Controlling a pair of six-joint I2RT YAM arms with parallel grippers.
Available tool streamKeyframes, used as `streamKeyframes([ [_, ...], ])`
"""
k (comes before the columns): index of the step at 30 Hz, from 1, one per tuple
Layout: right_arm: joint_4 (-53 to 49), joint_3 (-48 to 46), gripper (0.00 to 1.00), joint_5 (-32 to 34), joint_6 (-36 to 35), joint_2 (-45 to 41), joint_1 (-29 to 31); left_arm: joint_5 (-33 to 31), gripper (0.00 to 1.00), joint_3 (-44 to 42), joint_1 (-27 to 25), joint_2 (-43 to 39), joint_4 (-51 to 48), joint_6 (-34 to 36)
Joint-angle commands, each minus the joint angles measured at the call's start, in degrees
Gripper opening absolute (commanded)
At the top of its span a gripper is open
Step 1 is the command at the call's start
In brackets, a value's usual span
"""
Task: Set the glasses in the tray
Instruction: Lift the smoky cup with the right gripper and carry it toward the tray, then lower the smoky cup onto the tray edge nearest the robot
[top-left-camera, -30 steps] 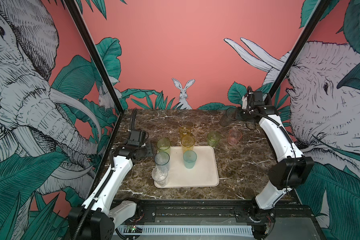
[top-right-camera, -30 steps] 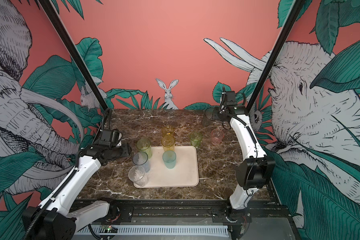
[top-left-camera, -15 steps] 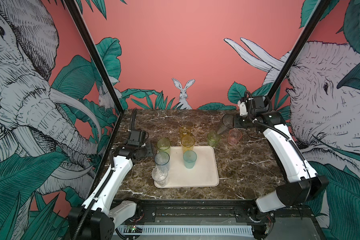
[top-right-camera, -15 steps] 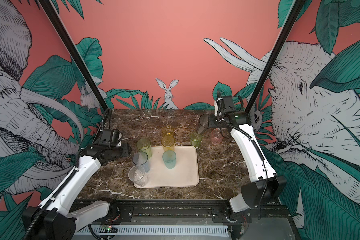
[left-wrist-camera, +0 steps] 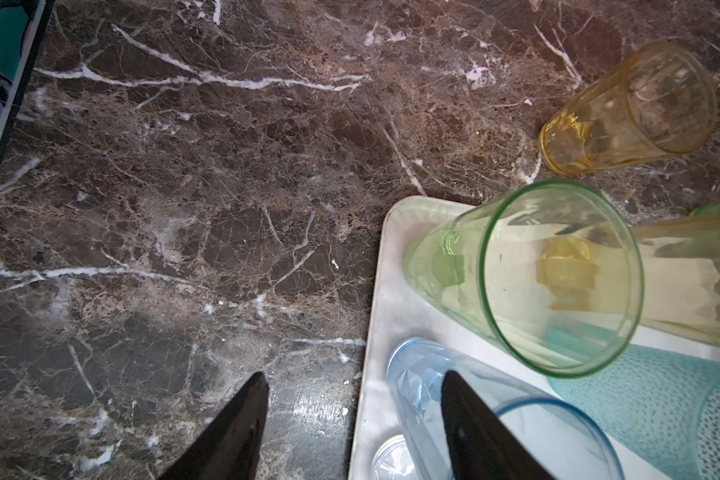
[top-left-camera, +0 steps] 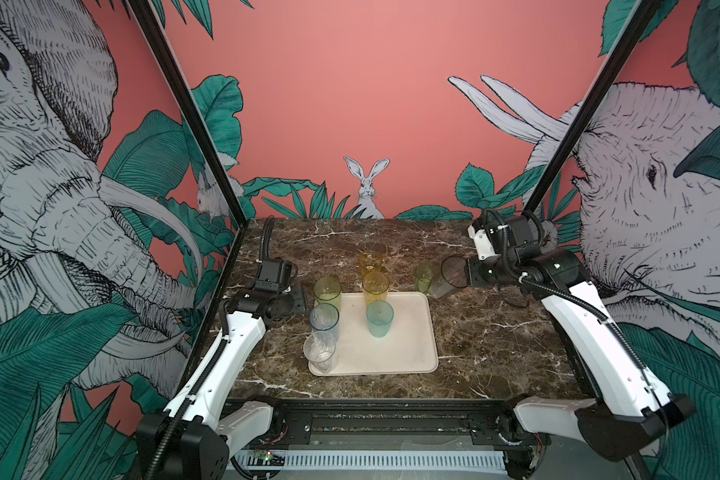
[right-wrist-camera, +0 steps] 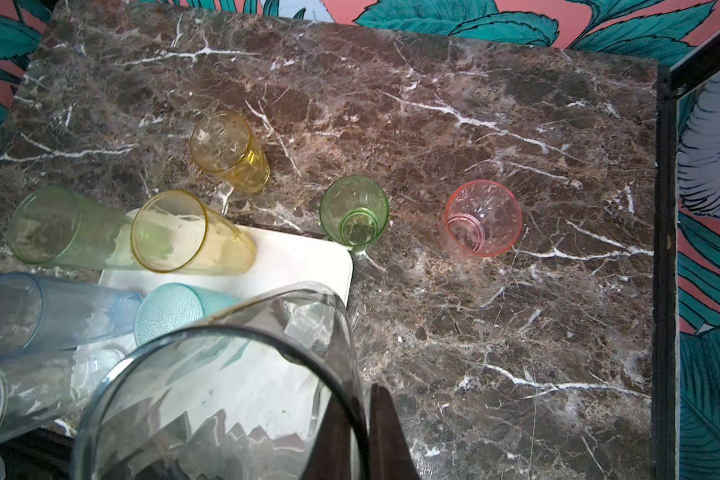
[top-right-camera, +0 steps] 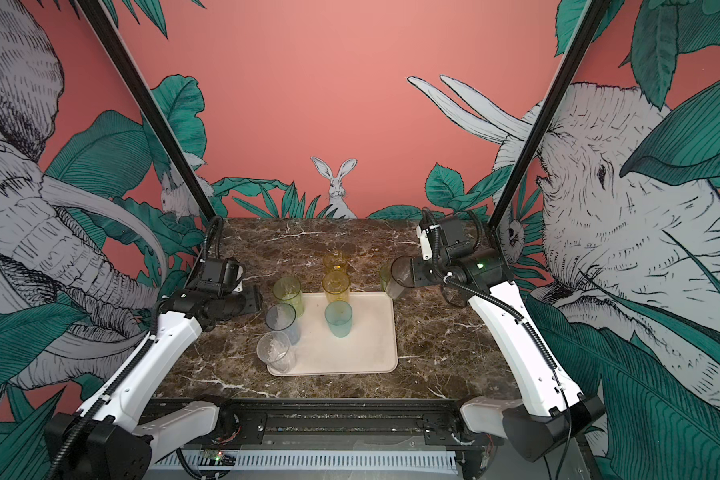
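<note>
The cream tray [top-left-camera: 406, 332] lies mid-table and holds several glasses: yellow-green [top-left-camera: 327, 292], tall amber [top-left-camera: 376, 286], pale blue [top-left-camera: 324, 319], clear [top-left-camera: 319, 352] and teal [top-left-camera: 379, 318]. A short amber glass [top-left-camera: 370, 262] and a short green glass [top-left-camera: 424, 277] stand on the marble behind it. A pink glass [right-wrist-camera: 482, 218] stands further right. My right gripper [top-left-camera: 468, 274] is shut on the rim of a smoky grey glass [right-wrist-camera: 225, 395], held tilted above the marble beyond the tray's far right corner. My left gripper [left-wrist-camera: 354, 378] is open and empty, over the tray's left edge beside the pale blue glass [left-wrist-camera: 454, 390].
The marble table [top-left-camera: 495, 332] is walled by black frame posts [top-left-camera: 208, 137] and printed panels at the back and sides. A black rail [top-left-camera: 371, 419] runs along the front edge. The tray's near right part [top-right-camera: 366, 349] is bare.
My right arm has swung from the back right corner toward the tray, carrying the smoky grey glass toward the front of the table. The left arm has not moved.
</note>
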Motion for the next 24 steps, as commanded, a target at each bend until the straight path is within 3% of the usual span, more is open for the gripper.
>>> streamKeyframes([
  [1, -0.5, -2.2, 0.00, 1.0, 0.0, -2.1, 1.9, -1.1, 0.68, 0.9, 0.3, -0.7, -0.5, 0.4],
  [12, 1.2, -10.1, 0.00, 0.9, 0.8, -4.1, 11.3, -0.9, 0.68, 1.5, 0.3, 0.1, -0.4, 0.3],
  [15, 2.5, -11.9, 0.00, 3.8, 0.7, -4.2, 15.1, -0.9, 0.68, 1.3, 0.3, 0.0, -0.4, 0.3],
  [24, 5.2, -12.9, 0.00, 3.5, -1.5, -0.3, 24.3, -0.9, 0.68, 1.5, 0.3, 0.2, -0.4, 0.4],
])
